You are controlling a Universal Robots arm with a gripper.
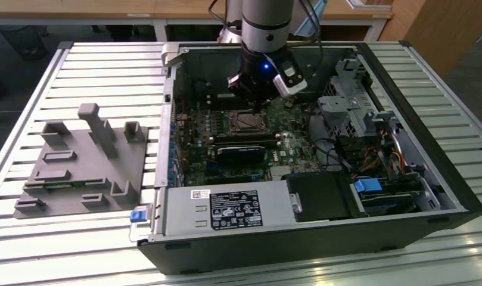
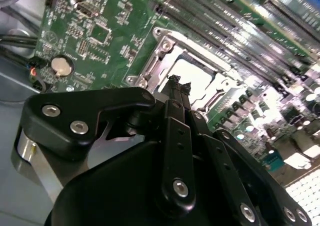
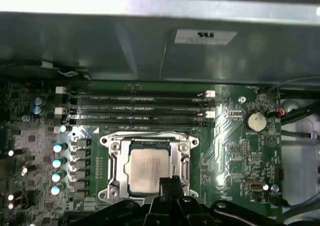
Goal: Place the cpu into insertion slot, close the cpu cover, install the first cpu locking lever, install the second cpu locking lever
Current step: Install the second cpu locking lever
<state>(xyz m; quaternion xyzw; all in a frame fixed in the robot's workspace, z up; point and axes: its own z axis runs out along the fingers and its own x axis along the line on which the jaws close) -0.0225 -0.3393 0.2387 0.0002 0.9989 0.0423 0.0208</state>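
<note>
The cpu (image 3: pixel 146 170) lies flat in the socket on the green motherboard, its dull silver top facing up. The silvery cpu cover (image 3: pixel 114 162) lies flat around it as a frame with the chip showing through its cut-out. In the second wrist view the cpu (image 2: pixel 192 68) and the cpu cover (image 2: pixel 162 45) lie just beyond my fingertips. My gripper (image 3: pixel 170 181) hovers at the socket's edge, shut, with nothing between its black fingers (image 2: pixel 175 93). In the exterior view the gripper (image 1: pixel 261 106) hangs inside the open computer case, just above the socket (image 1: pixel 245 122). I cannot make out how the locking levers stand.
Memory slots (image 3: pixel 135 106) run along one side of the socket, and a coin battery (image 3: pixel 256 120) sits close by. A black heatsink-like block (image 1: pixel 241 152), a power supply (image 1: pixel 224 208) and a drive cage (image 1: pixel 360 113) crowd the case. A grey fixture plate (image 1: pixel 81 161) lies at the exterior view's left.
</note>
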